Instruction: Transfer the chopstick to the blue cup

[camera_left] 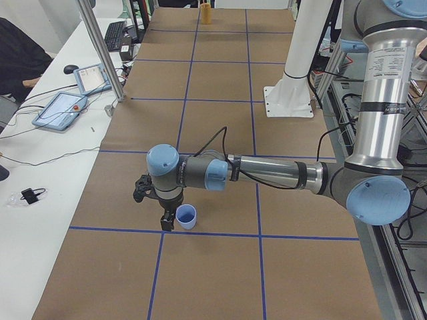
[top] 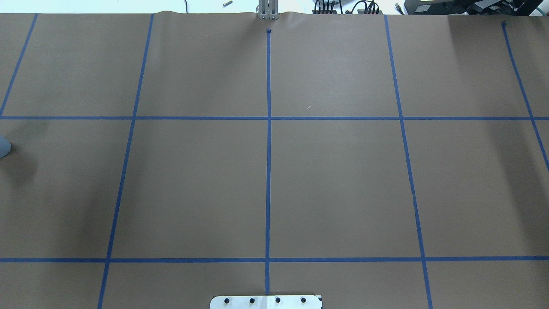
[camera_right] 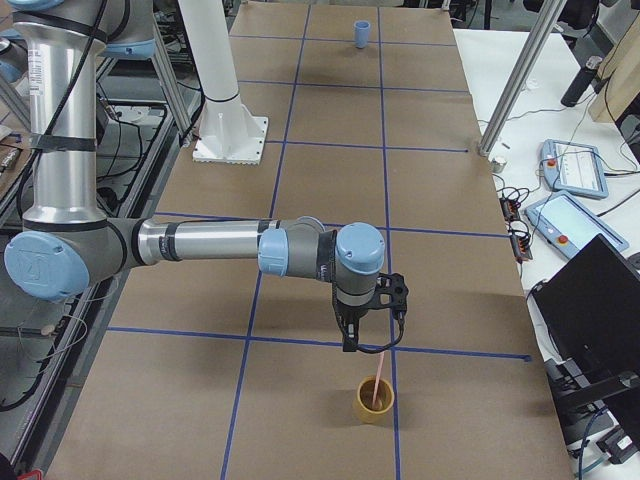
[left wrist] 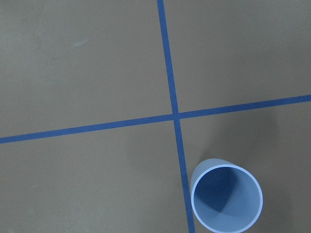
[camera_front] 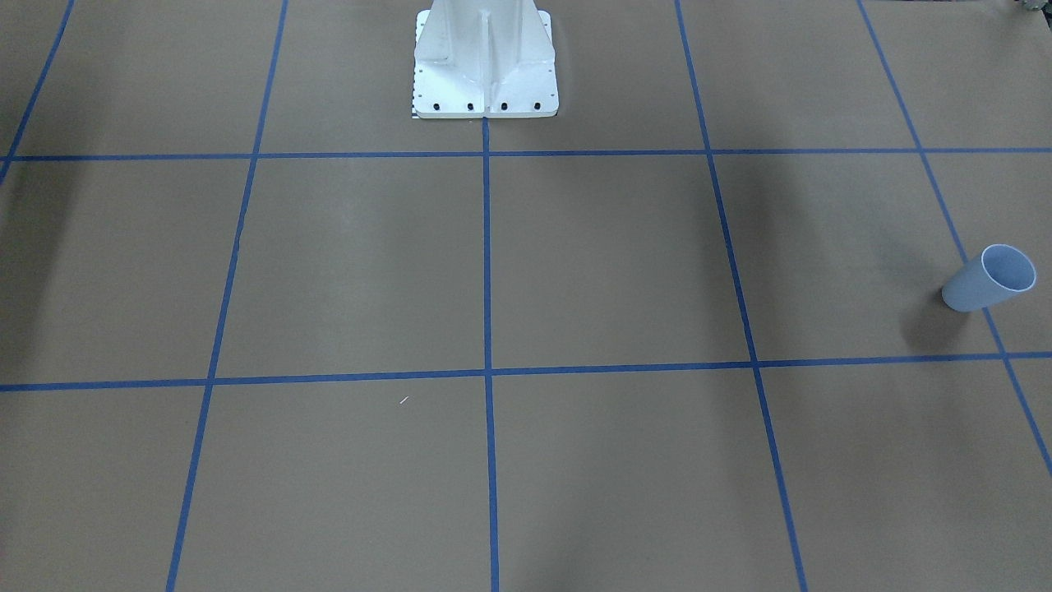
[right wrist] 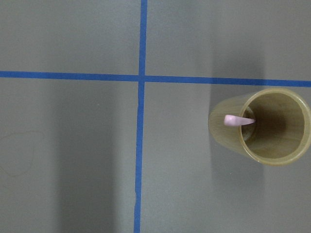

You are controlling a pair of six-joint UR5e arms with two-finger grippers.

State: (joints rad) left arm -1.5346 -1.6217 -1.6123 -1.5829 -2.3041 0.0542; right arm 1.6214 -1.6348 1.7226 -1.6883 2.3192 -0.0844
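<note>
Chopstick [right wrist: 238, 120] leans in tan cup [right wrist: 274, 126]; blue cup [left wrist: 226, 198] upright — left claw [camera_left: 165, 220], right claw [camera_right: 372, 340]: cannot tell state.

Brown paper table cover [camera_front: 616, 263]: matt, smooth, slight ripple along the far edge. Blue tape grid lines [camera_front: 486, 247]: thin, faint sheen. Small pale blue plastic cup [left wrist: 226, 201]: smooth, satin finish. Mustard-yellow plastic cup [right wrist: 274, 127]: smooth, low gloss, rim catches light. Thin pale pink chopstick [right wrist: 238, 120]: smooth, matt, material not clear. White painted metal pedestal [camera_front: 485, 62]: glossy, reflective. Silver metal tube of the left arm [camera_left: 270, 175]: smooth, semi-gloss. Pale blue joint caps [camera_left: 162, 159]: smooth plastic, matt.
</note>
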